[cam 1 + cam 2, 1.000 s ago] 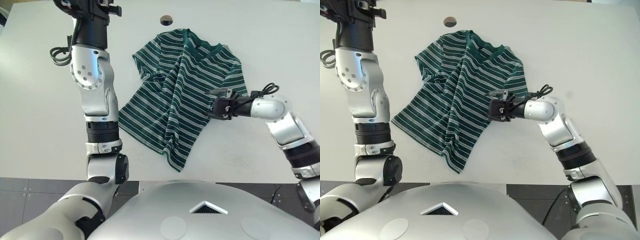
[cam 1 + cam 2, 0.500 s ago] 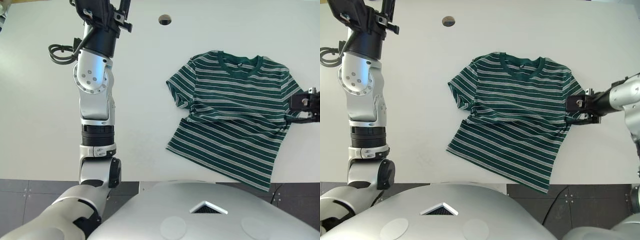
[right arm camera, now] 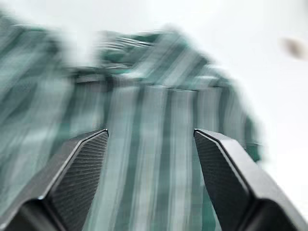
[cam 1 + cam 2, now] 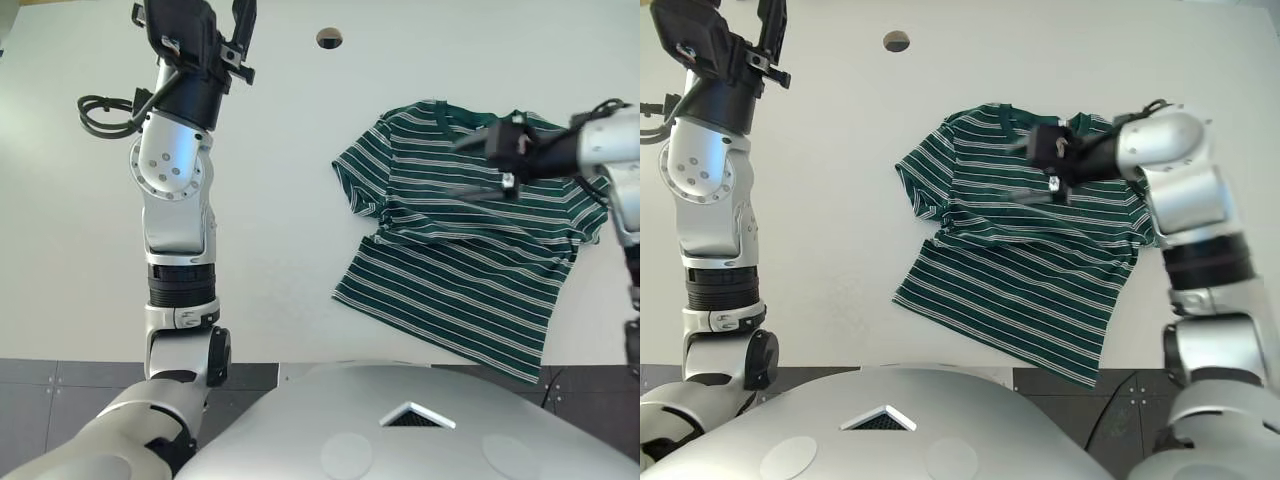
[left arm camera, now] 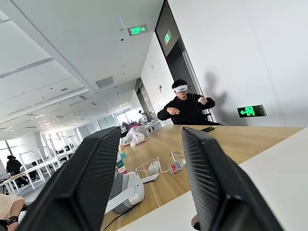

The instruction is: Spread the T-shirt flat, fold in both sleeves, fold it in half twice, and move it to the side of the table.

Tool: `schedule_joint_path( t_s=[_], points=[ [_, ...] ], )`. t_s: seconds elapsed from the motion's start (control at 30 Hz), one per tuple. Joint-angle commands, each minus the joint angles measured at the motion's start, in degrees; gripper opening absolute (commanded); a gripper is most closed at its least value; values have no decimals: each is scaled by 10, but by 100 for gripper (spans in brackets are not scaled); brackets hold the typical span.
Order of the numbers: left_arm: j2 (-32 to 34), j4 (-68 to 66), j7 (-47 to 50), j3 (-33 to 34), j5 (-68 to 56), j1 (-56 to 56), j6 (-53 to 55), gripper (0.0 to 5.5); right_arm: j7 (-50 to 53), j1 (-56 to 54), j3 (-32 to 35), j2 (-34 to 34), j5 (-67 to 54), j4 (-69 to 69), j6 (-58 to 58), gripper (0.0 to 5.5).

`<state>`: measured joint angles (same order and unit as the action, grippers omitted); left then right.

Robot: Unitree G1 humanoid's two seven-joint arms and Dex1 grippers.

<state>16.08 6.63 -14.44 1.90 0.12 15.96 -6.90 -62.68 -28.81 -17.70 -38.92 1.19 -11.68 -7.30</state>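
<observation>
Shift: my right gripper [image 4: 468, 168] is swinging in from the T-shirt's [image 4: 450, 270] left sleeve to above its chest; jaws are standing apart, carrying nothing
T-shirt: lying mostly spread on the table [image 4: 300, 200]; its right sleeve is bunching
Left gripper [image 5: 150, 134]: hanging raised, well left of the T-shirt; fingers are gaping
Risk: I might pinch both layers at the chest; dragging would be rumpling the T-shirt again

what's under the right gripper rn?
The striped T-shirt, its chest near the collar, lying on the table. The right gripper has open, empty jaws. The tabletop beneath is hidden by fabric.
</observation>
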Motion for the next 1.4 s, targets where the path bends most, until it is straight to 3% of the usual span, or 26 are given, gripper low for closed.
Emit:
schedule_joint_path(
  t_s=[0.03,0.17,0.3,0.4,0.63,0.77,1.0,1.13,1.27,1.4],
  points=[
    [-5,30,0,-8,-3,-7,32,233,91,-50,-13,70,48,-119,42,328],
    [-9,34,0,-6,-6,-12,42,233,158,-95,-25,125,87,-252,91,328],
    [-11,7,-3,-3,-8,-22,17,233,229,-126,-99,159,195,-365,164,328],
    [-7,-18,-8,4,-15,-30,-8,233,278,-150,-130,223,232,-453,192,328],
    [9,-76,-30,25,-36,-37,-62,233,382,-233,-92,353,212,-565,215,328],
    [10,-120,-35,33,-41,-46,-104,233,425,-264,-67,381,208,-605,217,328],
    [31,-166,-66,46,-60,-81,-134,233,432,-296,-30,346,195,-585,260,328],
    [54,-139,-104,47,-86,-136,-81,233,334,-278,23,289,125,-461,273,328],
    [93,-44,-170,42,-168,-227,102,233,212,-209,83,211,27,-253,167,328],
    [119,22,-180,48,-278,-242,356,233,199,-169,116,162,0,-127,86,328]
  ],
)
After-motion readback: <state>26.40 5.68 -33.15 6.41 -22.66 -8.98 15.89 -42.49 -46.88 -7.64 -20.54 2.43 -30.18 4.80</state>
